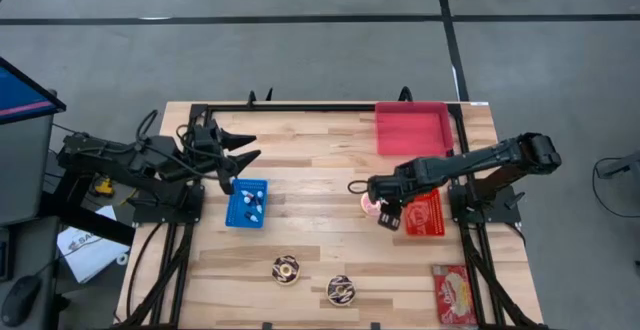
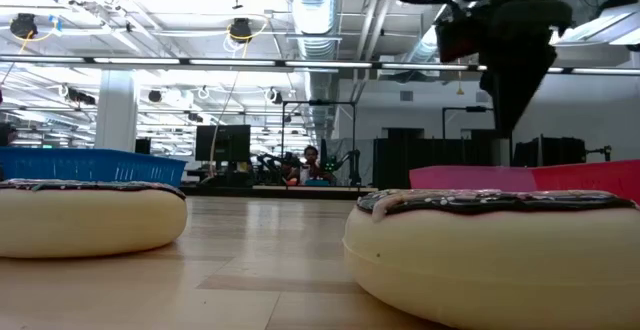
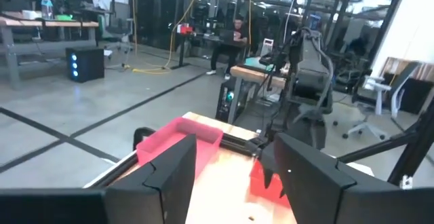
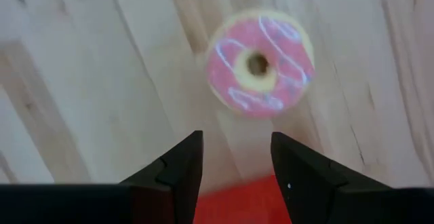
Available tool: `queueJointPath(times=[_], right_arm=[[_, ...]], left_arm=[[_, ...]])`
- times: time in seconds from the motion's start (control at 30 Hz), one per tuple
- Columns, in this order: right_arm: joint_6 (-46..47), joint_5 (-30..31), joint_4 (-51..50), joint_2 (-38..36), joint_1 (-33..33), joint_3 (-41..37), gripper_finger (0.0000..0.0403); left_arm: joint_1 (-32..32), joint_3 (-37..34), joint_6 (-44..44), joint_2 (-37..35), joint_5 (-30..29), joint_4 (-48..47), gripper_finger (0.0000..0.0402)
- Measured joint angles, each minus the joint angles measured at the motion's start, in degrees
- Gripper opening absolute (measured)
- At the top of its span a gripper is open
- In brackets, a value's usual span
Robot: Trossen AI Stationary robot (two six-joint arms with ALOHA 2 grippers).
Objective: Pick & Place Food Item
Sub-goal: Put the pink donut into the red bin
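The right gripper hangs with fingers parted and nothing between them, just above the pink-iced donut lying on the table. A red tray lies beside it; two chocolate donuts sit well apart. The left gripper is spread empty above the blue basket.

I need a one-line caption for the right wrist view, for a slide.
Right gripper, fingers open, points down at a pink-frosted donut lying on the wooden table.

From above, the right gripper covers part of the pink doughnut — the rest shows. Contents of the blue basket are too small to identify.
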Motion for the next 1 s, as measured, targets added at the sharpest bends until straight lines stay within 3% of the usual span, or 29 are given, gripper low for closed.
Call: queueJointPath(times=[0.27, 0.57, 1.0], right_arm=[[-1.33, -0.22, 6.9, -0.11, -2.38, 0.04, 0.019], [-15.22, 0.09, 6.56, -0.08, -3.74, 0.04, 0.0257], [-23.63, -1.42, 8.56, 0.02, -10.28, -2.96, 0.0262]], left_arm=[[0.53, 0.0, 1.0, 0.46, -0.63, -0.34, 0.0196], [0.53, 0.07, 2.91, 1.78, -0.63, -0.35, 0.0194], [0.53, 0.02, 3.08, 3.45, -0.61, -2.97, 0.019]])
